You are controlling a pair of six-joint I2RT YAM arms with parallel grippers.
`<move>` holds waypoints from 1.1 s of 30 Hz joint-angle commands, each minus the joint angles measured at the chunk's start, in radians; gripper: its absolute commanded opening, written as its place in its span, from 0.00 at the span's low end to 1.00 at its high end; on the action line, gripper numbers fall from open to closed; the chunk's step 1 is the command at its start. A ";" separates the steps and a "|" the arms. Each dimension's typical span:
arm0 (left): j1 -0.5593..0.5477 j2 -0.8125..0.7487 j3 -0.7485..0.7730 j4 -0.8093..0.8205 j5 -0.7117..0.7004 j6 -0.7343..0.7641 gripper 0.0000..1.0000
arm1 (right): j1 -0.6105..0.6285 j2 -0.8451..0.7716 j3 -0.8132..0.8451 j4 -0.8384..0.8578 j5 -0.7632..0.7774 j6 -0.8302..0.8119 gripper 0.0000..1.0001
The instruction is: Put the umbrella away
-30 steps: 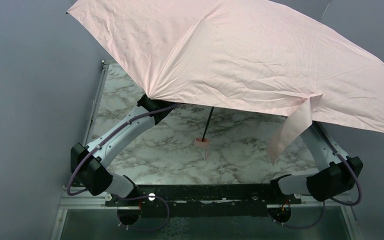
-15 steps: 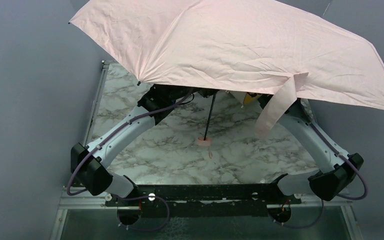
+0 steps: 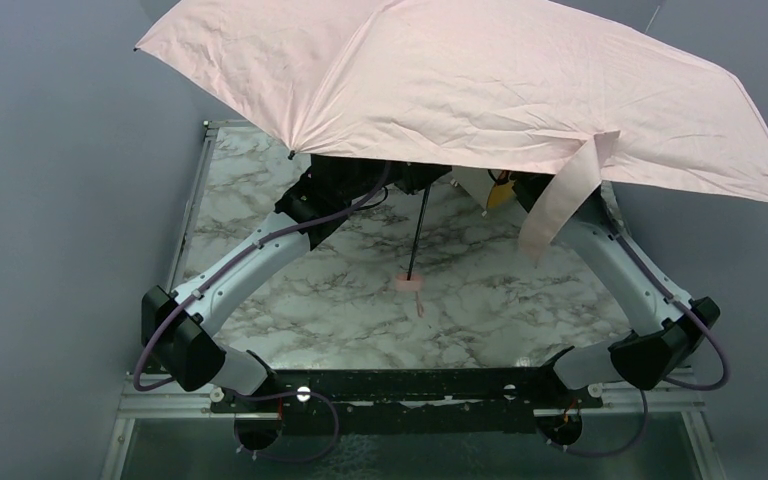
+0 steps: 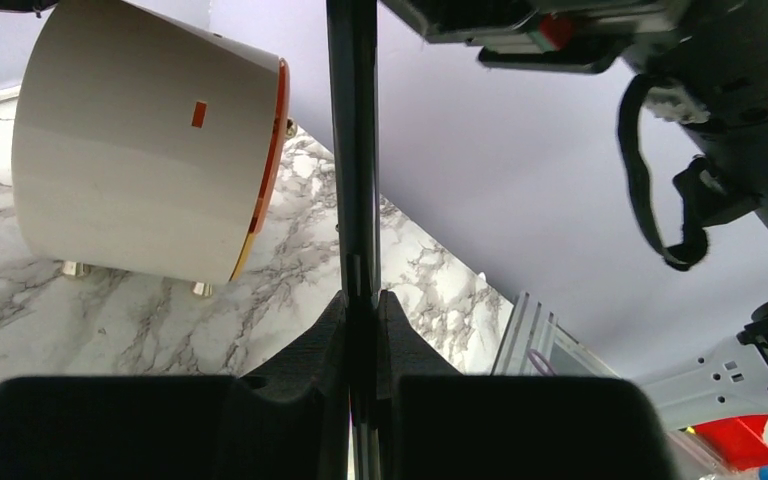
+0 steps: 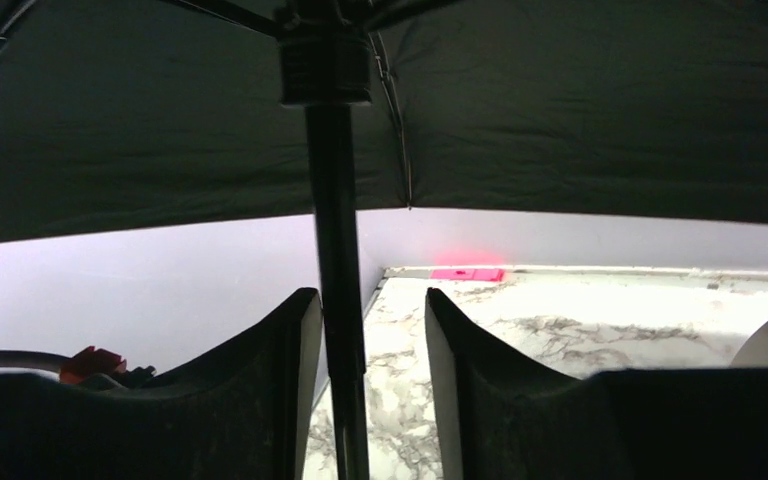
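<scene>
Spreading above the far half of the marble table [image 3: 290, 300], the umbrella [image 3: 460, 80] stands open, its pink canopy [image 3: 610, 130] hiding the right gripper and part of the left from overhead. The black shaft [image 3: 418, 235] slants down to the small pink handle [image 3: 409, 284] near the tabletop, and the strap [image 3: 558, 205] hangs off the canopy's edge.

Left wrist view: the left gripper [image 4: 361, 305] is clamped on the shaft — fingers tight either side. A cream drum [image 4: 130, 170] with an orange face lies on its side, up and left of those fingers; its inside cannot be seen.

Right wrist view: the right gripper [image 5: 368, 300] straddles the shaft under the dark canopy, jaws parted — the shaft seems to touch one finger, with a gap to the other.
</scene>
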 commanded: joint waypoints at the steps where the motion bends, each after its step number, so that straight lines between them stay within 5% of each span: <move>1: -0.007 -0.043 0.008 0.036 -0.024 0.016 0.00 | 0.007 0.024 0.033 -0.037 0.014 -0.010 0.42; 7: -0.006 -0.056 0.006 0.029 -0.022 0.026 0.03 | 0.006 0.032 0.047 0.027 -0.081 -0.035 0.14; 12: -0.007 -0.091 -0.013 0.038 -0.029 0.033 0.43 | 0.007 0.050 0.081 0.057 -0.208 -0.026 0.02; 21: -0.005 -0.176 -0.051 0.019 -0.076 0.074 0.70 | -0.045 0.085 0.123 0.175 -0.495 0.111 0.00; 33: 0.000 -0.202 -0.108 0.080 -0.073 0.058 0.71 | -0.111 0.126 0.044 0.491 -0.726 0.440 0.01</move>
